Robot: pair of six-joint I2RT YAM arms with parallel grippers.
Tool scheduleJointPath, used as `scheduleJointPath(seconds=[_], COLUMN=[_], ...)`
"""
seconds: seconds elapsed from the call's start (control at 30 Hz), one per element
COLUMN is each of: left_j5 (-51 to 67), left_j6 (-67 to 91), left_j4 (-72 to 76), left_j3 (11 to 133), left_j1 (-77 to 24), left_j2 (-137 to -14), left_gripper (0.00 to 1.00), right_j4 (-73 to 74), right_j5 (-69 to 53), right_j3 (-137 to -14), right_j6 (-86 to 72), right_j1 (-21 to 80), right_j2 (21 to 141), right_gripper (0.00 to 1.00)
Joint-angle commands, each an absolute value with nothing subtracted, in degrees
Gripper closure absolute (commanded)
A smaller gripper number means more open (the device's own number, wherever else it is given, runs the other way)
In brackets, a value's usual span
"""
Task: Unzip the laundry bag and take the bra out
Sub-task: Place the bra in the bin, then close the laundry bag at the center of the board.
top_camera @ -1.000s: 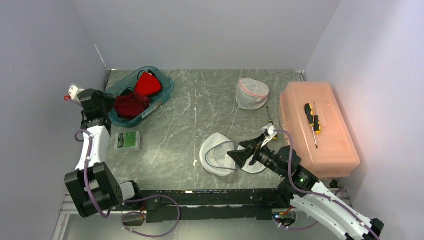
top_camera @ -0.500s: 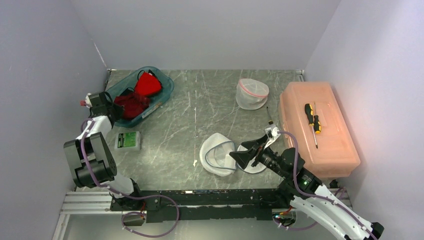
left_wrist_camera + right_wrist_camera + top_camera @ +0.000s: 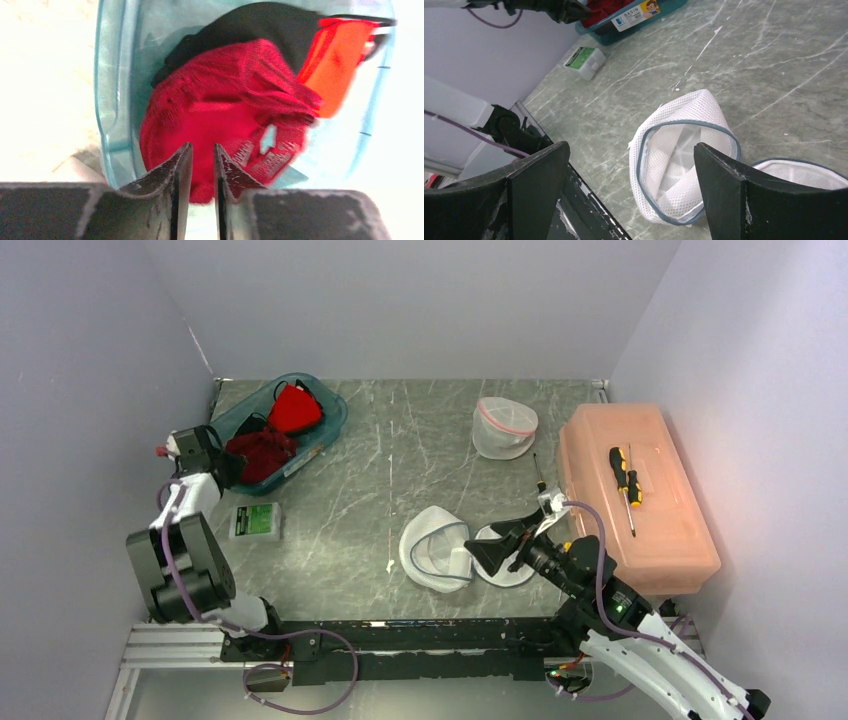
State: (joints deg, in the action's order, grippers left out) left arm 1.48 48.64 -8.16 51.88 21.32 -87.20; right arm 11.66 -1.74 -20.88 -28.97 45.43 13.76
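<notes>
The white mesh laundry bag (image 3: 432,548) (image 3: 684,165) lies unzipped near the table's front, its blue-grey zipper rim gaping and nothing red showing inside. My right gripper (image 3: 478,552) (image 3: 629,146) hovers just right of it, wide open and empty. The dark red lacy bra (image 3: 262,452) (image 3: 220,115) lies in the teal basin (image 3: 330,430) (image 3: 112,100) at the back left. My left gripper (image 3: 226,464) (image 3: 202,150) points at the bra from the basin's left edge. Its jaws are a narrow gap apart with nothing between them.
A brighter red garment (image 3: 296,408) and something black share the basin. A small green-labelled box (image 3: 255,520) sits in front of it. A second mesh bag with a pink rim (image 3: 503,427) stands at the back. An orange box (image 3: 635,530) carrying two screwdrivers (image 3: 625,477) fills the right side.
The left arm has folded back and its gripper dropped to the basin's left edge; its jaws closed, then parted slightly. The right gripper drifted a little right.
</notes>
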Motion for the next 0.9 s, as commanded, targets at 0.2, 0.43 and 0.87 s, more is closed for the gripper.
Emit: scheduleJointPath(seconds=[0.2, 0.43, 0.87], left_j5=[9.45, 9.94, 0.47], left_j6=[42.74, 38.9, 37.16], left_j4=[-20.01, -26.61, -19.94], left_j3=[57.21, 54.8, 52.75], left_j1=[11.04, -18.16, -49.56], left_j2=[-58.7, -52.48, -73.88], left_gripper=[0.43, 0.06, 0.4], right_j4=[14.88, 16.34, 17.53], right_j5=[7.32, 12.6, 16.66], right_j3=[-27.41, -28.18, -23.76], right_j6=[-28.38, -31.25, -38.93], right_j1=[45.61, 45.59, 45.51], right_j2=[17.0, 26.05, 33.42], right_gripper=[0.0, 0.01, 0.11])
